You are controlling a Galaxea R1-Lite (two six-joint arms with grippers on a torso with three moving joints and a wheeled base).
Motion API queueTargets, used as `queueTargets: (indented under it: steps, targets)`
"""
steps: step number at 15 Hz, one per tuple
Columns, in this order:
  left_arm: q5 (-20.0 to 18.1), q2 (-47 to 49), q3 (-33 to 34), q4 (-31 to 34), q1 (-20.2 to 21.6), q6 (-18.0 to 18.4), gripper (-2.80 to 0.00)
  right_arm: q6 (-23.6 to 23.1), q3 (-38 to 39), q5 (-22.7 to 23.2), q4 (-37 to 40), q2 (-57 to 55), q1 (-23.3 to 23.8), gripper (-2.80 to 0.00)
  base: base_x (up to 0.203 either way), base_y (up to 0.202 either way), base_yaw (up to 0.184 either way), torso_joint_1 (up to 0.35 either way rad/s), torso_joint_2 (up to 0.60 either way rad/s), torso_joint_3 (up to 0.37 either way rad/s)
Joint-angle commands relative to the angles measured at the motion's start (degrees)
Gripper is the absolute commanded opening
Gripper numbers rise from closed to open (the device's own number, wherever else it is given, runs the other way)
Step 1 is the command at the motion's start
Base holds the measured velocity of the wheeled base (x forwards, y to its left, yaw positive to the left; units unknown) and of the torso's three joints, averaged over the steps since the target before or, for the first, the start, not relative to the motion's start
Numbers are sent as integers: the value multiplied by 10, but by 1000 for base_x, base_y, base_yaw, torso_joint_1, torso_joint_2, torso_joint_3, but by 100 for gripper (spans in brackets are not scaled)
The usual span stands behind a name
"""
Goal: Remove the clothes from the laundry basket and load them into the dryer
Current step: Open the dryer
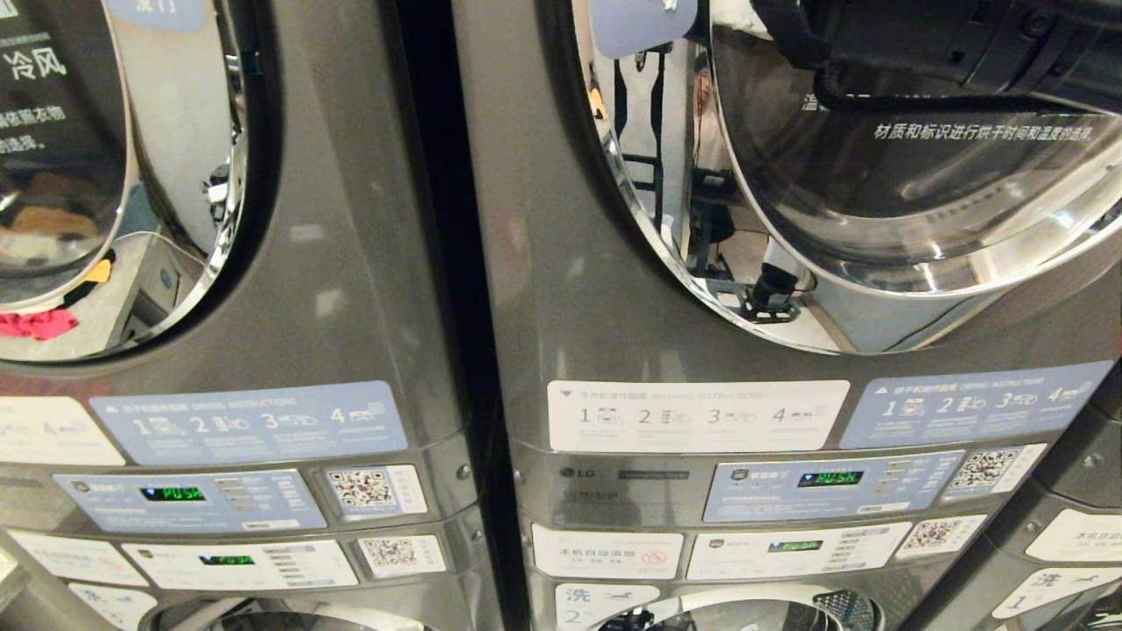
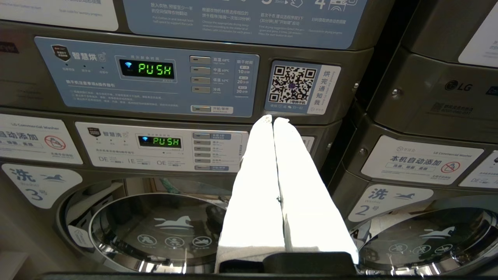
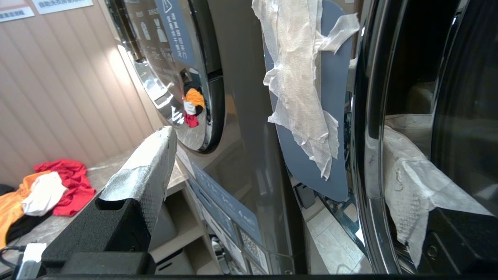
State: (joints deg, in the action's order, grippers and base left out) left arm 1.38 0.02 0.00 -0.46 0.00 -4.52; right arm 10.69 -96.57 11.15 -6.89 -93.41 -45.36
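Note:
The right-hand grey dryer [image 1: 561, 263] fills the head view, with its round chrome-rimmed glass door [image 1: 920, 202] at the upper right. My right arm [image 1: 929, 44] reaches across the top of that door. In the right wrist view my right gripper [image 3: 278, 134] is open and holds nothing. One taped finger [image 3: 151, 163] is out in front of the machine. The other finger [image 3: 412, 182] shows on the far side of the door's chrome rim [image 3: 369, 155]. Red, orange and white clothes [image 3: 54, 190] lie piled on a counter. The laundry basket is out of view. My left gripper [image 2: 272, 118] is shut and empty, pointing at the left machine's control panels.
A second dryer [image 1: 289, 219] stands to the left, its door [image 1: 105, 175] mirroring the clothes. Control panels showing PUSH [image 1: 828, 478] and washer doors [image 2: 155, 229] lie below. A blue sticker with paper taped over it [image 3: 307, 97] is on the right dryer's front.

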Motion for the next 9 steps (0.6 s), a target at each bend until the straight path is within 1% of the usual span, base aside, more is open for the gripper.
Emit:
queueTargets:
  steps: [1,9]
  targets:
    - [0,0,0,0,0,0,-280,1,6,2,0,14,-3,0,0,0,0,0,0,0]
    - [0,0,0,1,0,0,-280,-5,92,3,-1,88,-10,0,0,0,0,0,0,0]
